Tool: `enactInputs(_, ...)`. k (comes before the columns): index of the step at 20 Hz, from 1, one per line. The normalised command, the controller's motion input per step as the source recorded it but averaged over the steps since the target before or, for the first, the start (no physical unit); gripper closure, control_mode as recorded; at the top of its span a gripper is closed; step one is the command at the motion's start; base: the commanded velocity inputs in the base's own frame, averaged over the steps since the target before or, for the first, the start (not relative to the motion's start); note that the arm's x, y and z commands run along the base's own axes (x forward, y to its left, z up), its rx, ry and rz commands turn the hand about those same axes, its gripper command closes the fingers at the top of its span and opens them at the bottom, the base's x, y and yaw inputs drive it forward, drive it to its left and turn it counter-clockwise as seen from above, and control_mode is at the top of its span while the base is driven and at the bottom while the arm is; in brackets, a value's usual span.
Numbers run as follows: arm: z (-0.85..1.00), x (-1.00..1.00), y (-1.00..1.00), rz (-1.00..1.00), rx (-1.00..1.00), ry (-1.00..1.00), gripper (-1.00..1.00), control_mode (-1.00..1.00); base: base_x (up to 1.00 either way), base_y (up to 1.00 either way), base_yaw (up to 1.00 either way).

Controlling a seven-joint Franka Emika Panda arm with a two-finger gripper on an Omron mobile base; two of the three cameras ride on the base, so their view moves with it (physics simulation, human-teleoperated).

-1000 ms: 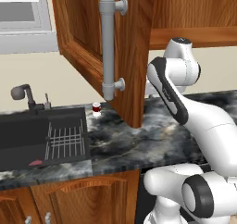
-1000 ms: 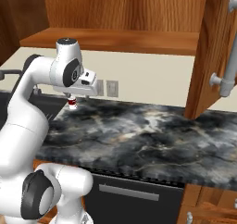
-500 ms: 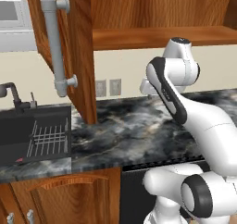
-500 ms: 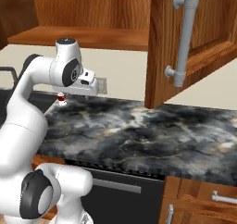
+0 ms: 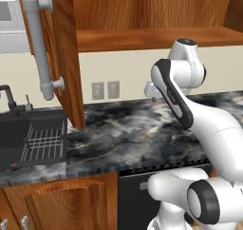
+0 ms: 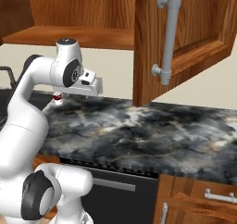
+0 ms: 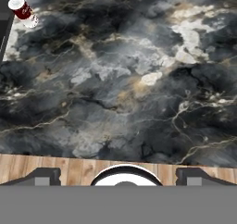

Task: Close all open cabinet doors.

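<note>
A tall reddish-brown cabinet door (image 5: 64, 58) hangs open at the left of the left base view, its grey bar handle (image 5: 40, 43) toward me. In the right base view an open cabinet door (image 6: 199, 38) with a grey bar handle (image 6: 168, 38) juts out at the upper right. Between them the wall cabinet's shelf (image 5: 152, 37) lies uncovered. My gripper (image 7: 119, 176) points down at the marble counter (image 7: 120, 79), open, with nothing between its fingertips (image 7: 44, 176). My hand (image 6: 89, 85) hovers over the counter's left part, below the shelf and apart from both doors.
A small red-and-white can (image 6: 57, 98) stands on the counter near the sink (image 5: 28, 138); it also sits at the top left of the hand view as the can (image 7: 22, 9). Two wall outlets (image 5: 105, 90) are on the backsplash. Drawers with silver pulls (image 6: 221, 196) lie below at the right.
The whole scene has slid left in both base views, so the base has driven right. The arm kept its pose. The jaws spread a little wider.
</note>
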Motion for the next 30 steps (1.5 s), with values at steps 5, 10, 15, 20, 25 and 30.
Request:
enactInputs(5,0.00,0.00,0.00,0.00,0.00,0.00,-1.00,1.00,0.36,0.00,0.00)
enactInputs(10,0.00,0.00,0.00,0.00,0.00,0.00,-1.00,1.00,0.28,0.00,0.00)
enactInputs(15,0.00,0.00,0.00,0.00,0.00,0.00,-1.00,1.00,0.16,0.13,0.00)
enactInputs(20,0.00,0.00,0.00,0.00,0.00,0.00,-1.00,1.00,0.11,0.27,-0.01)
enactInputs(25,0.00,0.00,0.00,0.00,0.00,0.00,-1.00,1.00,0.12,0.24,-0.01)
enactInputs(30,0.00,0.00,0.00,0.00,0.00,0.00,-1.00,1.00,0.13,0.36,-0.01)
